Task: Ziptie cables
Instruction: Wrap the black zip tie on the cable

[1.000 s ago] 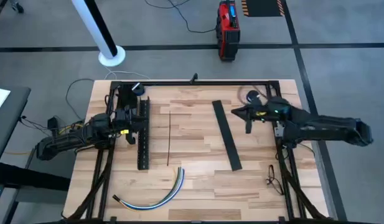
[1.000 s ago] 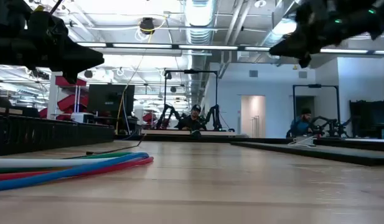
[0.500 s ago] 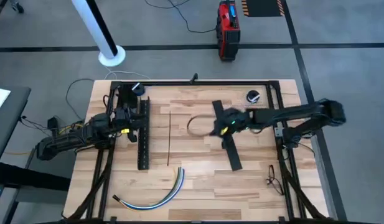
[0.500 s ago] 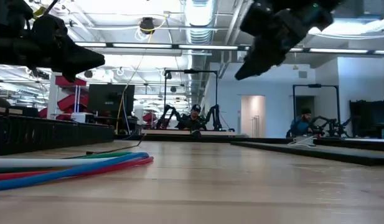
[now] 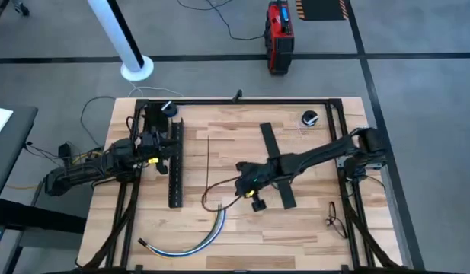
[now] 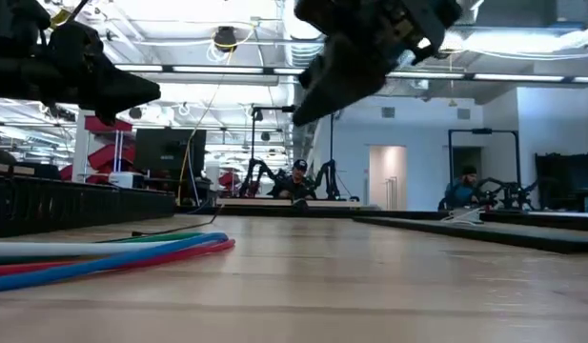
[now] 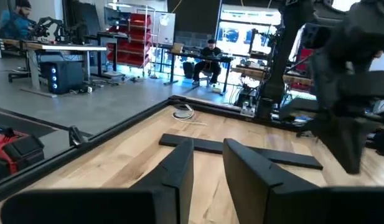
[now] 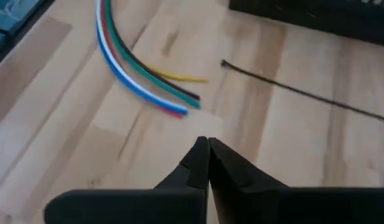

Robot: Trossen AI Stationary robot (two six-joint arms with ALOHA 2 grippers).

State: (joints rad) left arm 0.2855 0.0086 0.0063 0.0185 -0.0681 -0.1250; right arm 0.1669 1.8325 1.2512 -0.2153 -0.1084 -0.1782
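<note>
1. Now your right gripper [image 5: 246, 185] has swept from the table's upper right in the high view to its centre, well above the table [image 5: 235, 240], with its fingers pressed together and nothing between them.
2. The cables [image 5: 190, 242] lie untouched in a curve at the lower centre, their near ends just beside that gripper.
3. Your left gripper [image 5: 160, 147] has stayed at the left by the slotted channel [image 5: 174, 176], fingers a little spread, empty.
4. So, in my judgement, the reach has begun, but no grasp yet.
</note>
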